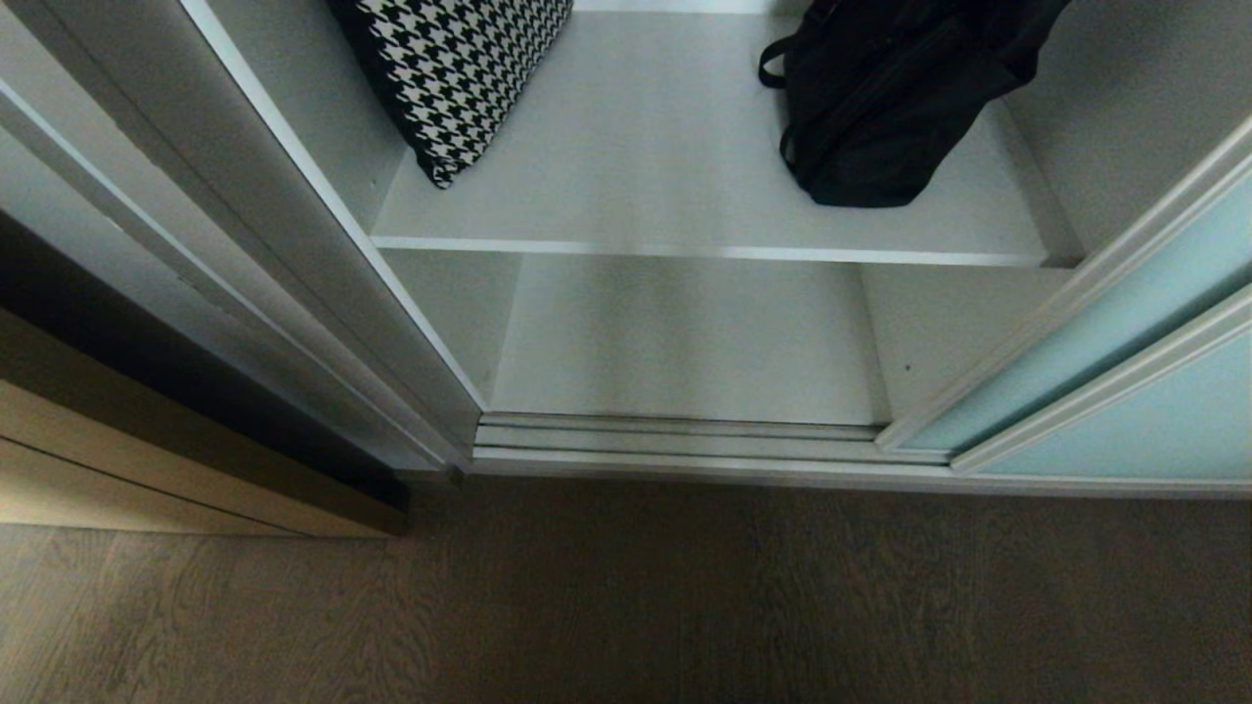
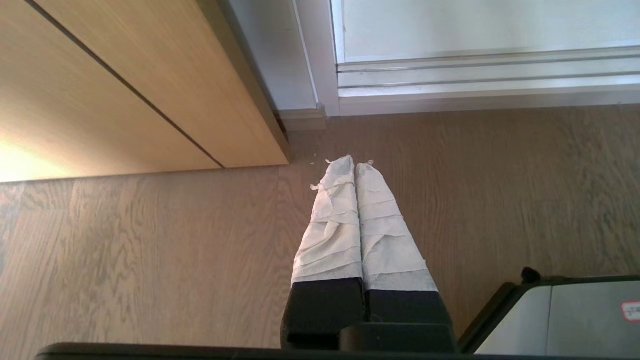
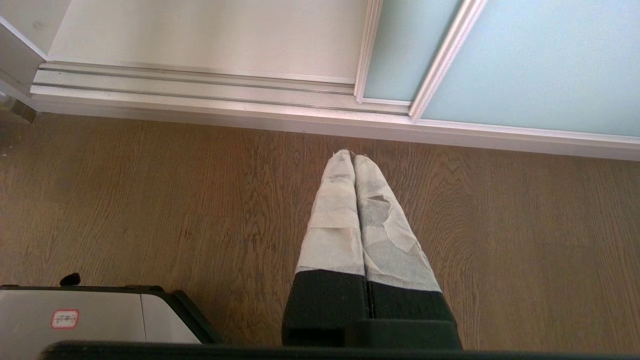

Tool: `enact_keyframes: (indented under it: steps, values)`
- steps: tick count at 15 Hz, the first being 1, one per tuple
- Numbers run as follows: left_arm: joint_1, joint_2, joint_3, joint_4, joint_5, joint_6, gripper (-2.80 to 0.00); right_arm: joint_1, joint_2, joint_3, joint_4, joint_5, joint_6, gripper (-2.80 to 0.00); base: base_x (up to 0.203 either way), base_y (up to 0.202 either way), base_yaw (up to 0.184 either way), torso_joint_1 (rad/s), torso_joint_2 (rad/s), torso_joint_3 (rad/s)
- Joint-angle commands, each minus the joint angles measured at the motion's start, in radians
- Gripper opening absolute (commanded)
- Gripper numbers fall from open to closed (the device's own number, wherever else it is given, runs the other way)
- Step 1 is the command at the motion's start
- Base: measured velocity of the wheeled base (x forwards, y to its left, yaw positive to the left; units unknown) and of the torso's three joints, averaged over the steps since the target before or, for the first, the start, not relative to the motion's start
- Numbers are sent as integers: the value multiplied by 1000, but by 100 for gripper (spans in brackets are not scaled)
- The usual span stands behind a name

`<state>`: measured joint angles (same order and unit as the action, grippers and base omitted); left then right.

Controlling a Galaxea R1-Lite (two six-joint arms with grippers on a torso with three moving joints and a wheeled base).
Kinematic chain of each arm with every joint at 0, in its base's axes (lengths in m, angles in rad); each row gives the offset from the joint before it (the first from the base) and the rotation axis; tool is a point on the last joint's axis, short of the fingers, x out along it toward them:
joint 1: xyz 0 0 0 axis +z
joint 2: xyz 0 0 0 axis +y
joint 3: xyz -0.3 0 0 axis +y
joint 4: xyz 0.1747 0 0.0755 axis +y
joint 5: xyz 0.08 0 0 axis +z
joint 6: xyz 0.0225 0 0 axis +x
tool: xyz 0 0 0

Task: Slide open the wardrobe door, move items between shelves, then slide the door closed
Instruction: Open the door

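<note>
Head view first: the wardrobe stands open, with the sliding wardrobe door (image 1: 1105, 391) pushed over to the right of the opening, its pale aqua glass set in thin silver framing. On the upper shelf (image 1: 685, 186) the black bag (image 1: 880, 98) sits toward the door side, slumped against the right-hand wall, and a houndstooth cushion (image 1: 460, 68) leans at the far end of the same shelf, well apart from the bag. The lower shelf (image 1: 685, 337) lies below, just behind the silver floor track (image 1: 675, 440). No arm shows here. Over to the left wrist view: the left gripper (image 2: 356, 162) hangs over the wood floor (image 2: 150, 260), its white-wrapped fingers (image 2: 332, 225) pressed together and holding nothing, tips near the corner where the light wood cabinet (image 2: 125, 85) meets the track. Now the right wrist view: the right gripper (image 3: 353, 155) likewise points down at the floor, fingers pressed tight with nothing between them, tips near the track and just short of the door's bottom rail.
</note>
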<state>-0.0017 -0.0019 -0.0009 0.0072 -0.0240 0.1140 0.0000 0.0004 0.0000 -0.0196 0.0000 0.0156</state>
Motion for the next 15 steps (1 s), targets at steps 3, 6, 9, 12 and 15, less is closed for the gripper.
enact_keyframes:
  steps: [3, 6, 9, 12, 15]
  values:
    - [0, 2, 1, 2, 1, -10, -280, 0, 1, 0, 0, 0, -2, -280, 0, 0, 0, 0, 0, 0]
    - [0, 2, 1, 2, 1, -10, -280, 0, -2, 1, 5, -4, -2, -280, 0, 0, 0, 0, 0, 0]
    - [0, 2, 1, 2, 1, -10, -280, 0, -3, 2, 3, -10, -13, -280, 0, 0, 0, 0, 0, 0]
    - [0, 2, 1, 2, 1, -10, -280, 0, 34, -166, 51, -38, -31, -280, 0, 0, 0, 0, 0, 0]
    - [0, 2, 1, 2, 1, -11, -280, 0, 184, -503, 153, -19, -36, -280, 0, 0, 0, 0, 0, 0]
